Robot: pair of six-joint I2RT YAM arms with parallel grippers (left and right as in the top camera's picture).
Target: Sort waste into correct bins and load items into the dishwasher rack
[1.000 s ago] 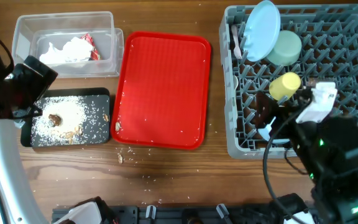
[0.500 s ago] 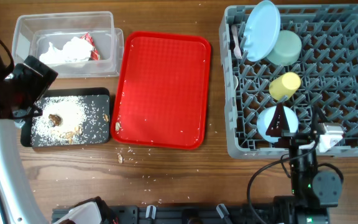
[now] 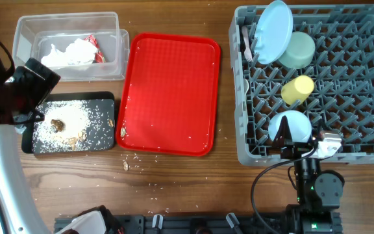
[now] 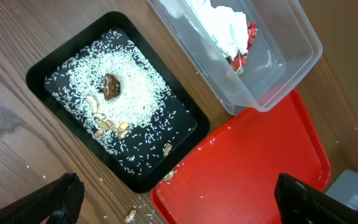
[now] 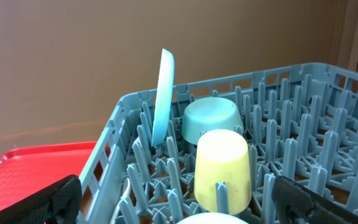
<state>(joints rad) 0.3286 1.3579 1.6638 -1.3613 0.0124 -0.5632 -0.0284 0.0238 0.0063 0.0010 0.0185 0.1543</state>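
Loading looks all but finished to me. The light blue bowl [image 3: 291, 120] sits upside down at the near edge of the rack [image 3: 343, 39], with the yellow cup [image 3: 297, 90] just behind it. The plate [image 3: 271, 31] stands on edge beside the pale green bowl [image 3: 299, 51] toward the far corner. My right gripper [image 5: 179, 205] hangs just off that near edge, fingers wide apart and holding nothing. The left gripper [image 4: 179, 202] is likewise spread and empty above the black tray [image 4: 190, 121], which holds rice-like grains and brown scraps. The napkin [image 3: 67, 53] lies in the clear tub [image 3: 24, 26]. What remains, I judge, is the brown scraps in the black tray. That is a job for the left arm, and it calls for a low, fine pinch on something tiny and flat. A plain brown wall [image 5: 73, 62] backs the rack.
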